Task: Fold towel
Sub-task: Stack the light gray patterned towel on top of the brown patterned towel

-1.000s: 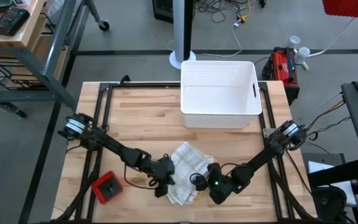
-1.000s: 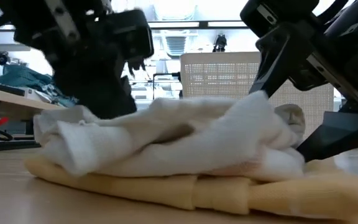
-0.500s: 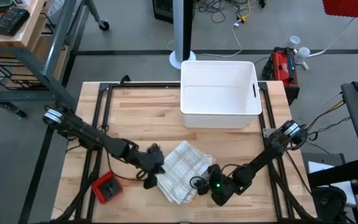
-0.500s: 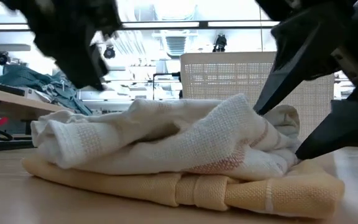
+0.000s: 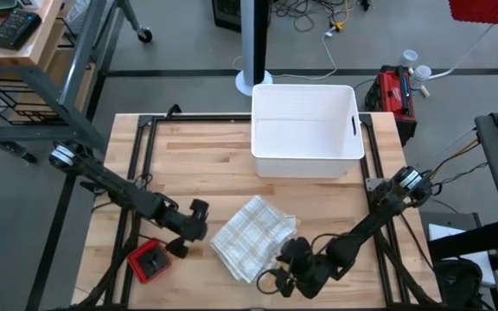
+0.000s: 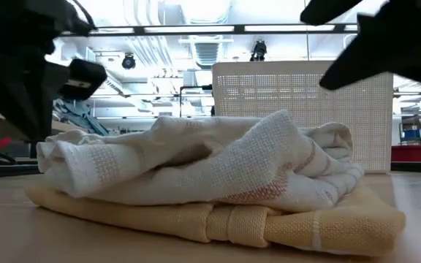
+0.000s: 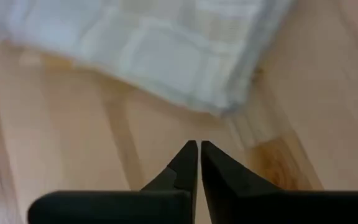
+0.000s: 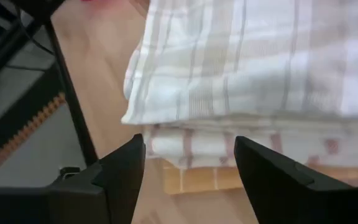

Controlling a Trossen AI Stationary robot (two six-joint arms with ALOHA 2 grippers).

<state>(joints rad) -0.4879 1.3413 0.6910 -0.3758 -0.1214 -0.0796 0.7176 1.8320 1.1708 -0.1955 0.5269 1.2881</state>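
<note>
The towel point(image 5: 253, 235) is a white checked cloth folded into a thick packet that lies flat on the wooden table near its near edge. In the low view the towel point(image 6: 210, 175) shows rumpled upper layers on a yellowish bottom layer. My left gripper point(image 5: 195, 221) hovers just left of the towel, shut, its tips point(image 7: 199, 144) over bare wood a short way from the cloth's edge. My right gripper point(image 5: 288, 259) sits at the towel's near-right corner, open, its fingers point(image 8: 189, 140) facing the stacked folded edges point(image 8: 241, 146) without touching them.
A white plastic bin point(image 5: 305, 130) stands at the table's far edge, behind the towel. A small red and black object point(image 5: 150, 259) lies near the near left corner, close to my left arm. Black frame rails point(image 5: 137, 190) run along the table's sides.
Both grippers have come off the towel. The left one pulled back toward the table's left edge, and the right one backed toward the near edge. The towel, rumpled between them a second ago, now lies flatter as a folded packet, shifted slightly left.
</note>
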